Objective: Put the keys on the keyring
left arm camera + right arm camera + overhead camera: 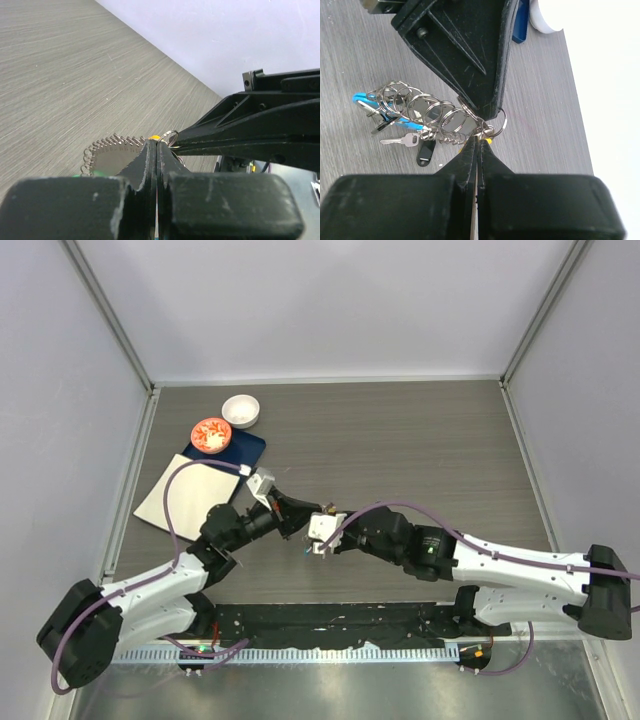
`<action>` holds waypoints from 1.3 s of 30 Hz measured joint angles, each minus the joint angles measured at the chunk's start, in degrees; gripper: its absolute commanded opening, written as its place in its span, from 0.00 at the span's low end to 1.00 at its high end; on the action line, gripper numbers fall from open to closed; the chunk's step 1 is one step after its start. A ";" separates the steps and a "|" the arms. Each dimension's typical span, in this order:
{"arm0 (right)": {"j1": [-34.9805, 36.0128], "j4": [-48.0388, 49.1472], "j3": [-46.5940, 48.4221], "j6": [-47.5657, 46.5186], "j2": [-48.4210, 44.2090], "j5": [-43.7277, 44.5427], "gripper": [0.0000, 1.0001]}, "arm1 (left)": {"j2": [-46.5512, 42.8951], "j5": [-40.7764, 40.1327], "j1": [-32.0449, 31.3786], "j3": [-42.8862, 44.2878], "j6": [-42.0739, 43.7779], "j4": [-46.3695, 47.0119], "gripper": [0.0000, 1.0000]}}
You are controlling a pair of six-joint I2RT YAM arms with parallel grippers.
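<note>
Grey wood-grain table point(420, 440) sits between white walls. The left arm point(150, 595) and right arm point(510, 562) meet nose to nose at its middle. Both sets of jaws are pressed together, pinching the end of the keyring point(427, 112). At far left lie a white sheet point(195, 490), a blue pad point(245, 447), a white bowl point(240, 410) and a red dish point(211, 434). The keyring's blue piece point(362, 100) (bright, curved) lies away from the tips, with the keys point(405, 141) just beneath the loops.
</note>
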 measured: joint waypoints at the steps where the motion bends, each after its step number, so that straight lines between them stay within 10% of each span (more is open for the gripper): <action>1: 0.00 0.81 -0.37 0.00 0.15 0.48 0.01 | 0.42 -0.70 -0.28 -0.02 -0.92 0.57 0.00; 9: 0.33 4.55 -1.46 -0.11 2.27 3.34 0.01 | 1.38 -7.06 -2.36 -1.75 -5.92 3.50 0.02; 17: 0.76 1.68 -1.46 -1.05 2.36 4.22 0.01 | -0.55 -12.11 -3.26 -2.95 -6.38 8.20 0.43; 23: 0.85 -5.29 0.04 -3.04 2.19 3.72 0.01 | -6.91 -13.53 -3.26 -3.65 -0.39 5.99 0.55; 39: 0.85 -16.41 5.86 -6.73 2.21 0.79 0.01 | -0.57 2.86 -2.25 -0.26 22.38 -2.91 0.56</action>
